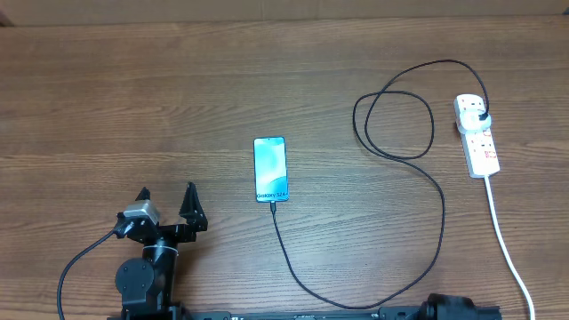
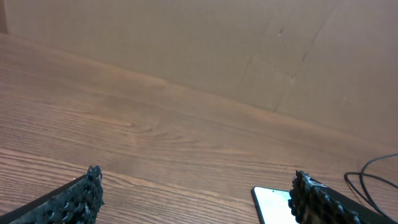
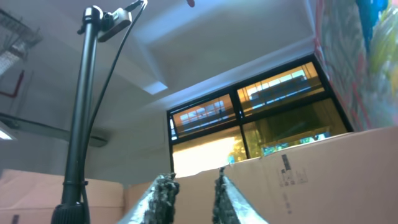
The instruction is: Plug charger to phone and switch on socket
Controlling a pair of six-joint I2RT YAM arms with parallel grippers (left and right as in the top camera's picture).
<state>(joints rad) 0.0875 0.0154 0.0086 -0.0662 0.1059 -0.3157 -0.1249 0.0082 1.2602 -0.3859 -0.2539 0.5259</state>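
Observation:
The phone (image 1: 270, 169) lies screen up at the table's middle, glowing light blue. The charger cable (image 1: 442, 222) has its tip (image 1: 272, 207) at the phone's near end. It loops right, and its white plug (image 1: 481, 116) sits in the white socket strip (image 1: 483, 151) at the far right. My left gripper (image 1: 166, 189) is open and empty, left of the phone. In the left wrist view its fingers (image 2: 198, 177) frame bare table, with the phone (image 2: 272, 202) by the right finger. My right gripper (image 3: 193, 180) points up at the ceiling, nearly shut, holding nothing.
The strip's white cord (image 1: 508, 249) runs down to the front right edge. The right arm's base (image 1: 458, 307) sits at the front edge. Cardboard walls (image 2: 249, 50) stand behind the table. A camera pole (image 3: 81, 112) rises at the left of the right wrist view.

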